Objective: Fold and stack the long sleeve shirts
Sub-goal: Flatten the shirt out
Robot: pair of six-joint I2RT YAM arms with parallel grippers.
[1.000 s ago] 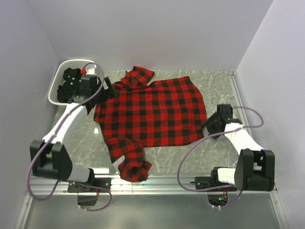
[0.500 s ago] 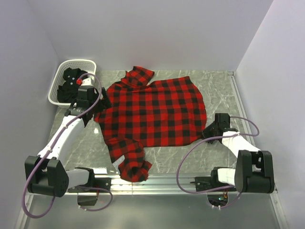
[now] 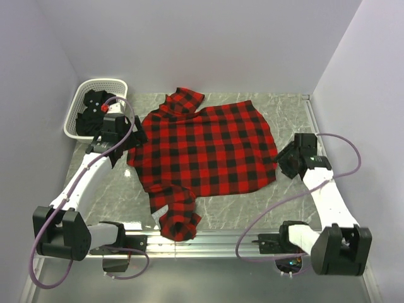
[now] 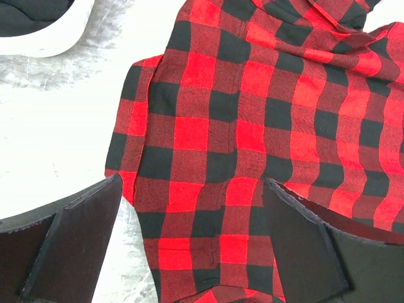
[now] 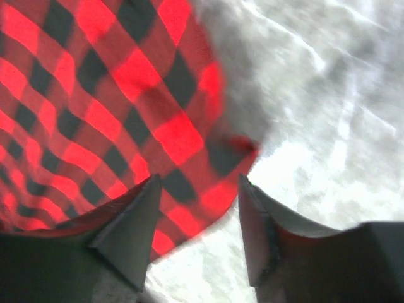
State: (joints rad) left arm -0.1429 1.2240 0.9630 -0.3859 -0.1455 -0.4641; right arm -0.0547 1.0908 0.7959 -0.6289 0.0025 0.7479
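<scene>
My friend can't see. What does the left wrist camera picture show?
A red-and-black checked shirt lies spread on a marble table. The left arm's jaws stand wide open above its edge. A white basket holding black cloth peeks in top left.

A grey, marble-patterned table (image 3: 293, 117) was seen, closed in by pale walls on three sides. A red-and-black checked flannel shirt (image 3: 202, 151) was spread flat across its middle, covering most of the surface. One sleeve (image 3: 177, 218) was bunched up at the near edge, by the metal rail (image 3: 214, 240). A white lattice basket (image 3: 71, 123) was set in the far left corner, near the shirt.
</scene>
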